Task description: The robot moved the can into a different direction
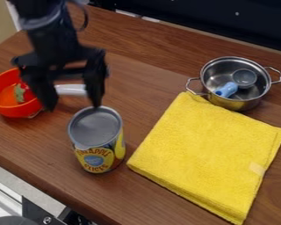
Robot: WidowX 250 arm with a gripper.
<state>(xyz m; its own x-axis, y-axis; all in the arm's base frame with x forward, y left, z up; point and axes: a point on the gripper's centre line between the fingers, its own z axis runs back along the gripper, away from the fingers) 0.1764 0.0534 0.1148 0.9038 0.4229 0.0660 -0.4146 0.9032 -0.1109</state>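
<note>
1. Nearest me is the front edge of the wooden counter. I would keep the can's path inboard of it, since a push this way could carry the can over.
2. The can stands upright on the wood just inside that edge, between the orange bowl and the towel. It is round and smooth-looking, so I expect it to roll in the grip if caught off-centre. I'd want one finger on each side of the body, below the rim, closing evenly.
3. Beside the can lies the folded yellow towel. If I slide the can that way, its base could snag on the thick fold; a small lift first seems safer.
4. The gripper hangs down by the can's far side, fingers spread apart and clamped on nothing. One fingertip shows right at the far rim; I cannot tell whether it touches. I judge the step in hand to be lining up for the grasp: raise a little, centre over the grey top, then come straight down.
5. Behind the fingers are the orange bowl and a pale handle. I'd keep the outer finger from hooking either.
6. Farthest off, the metal pot holds a blue-handled item beside the towel's far corner. I'd steer the can wide of its loop handles.
</note>
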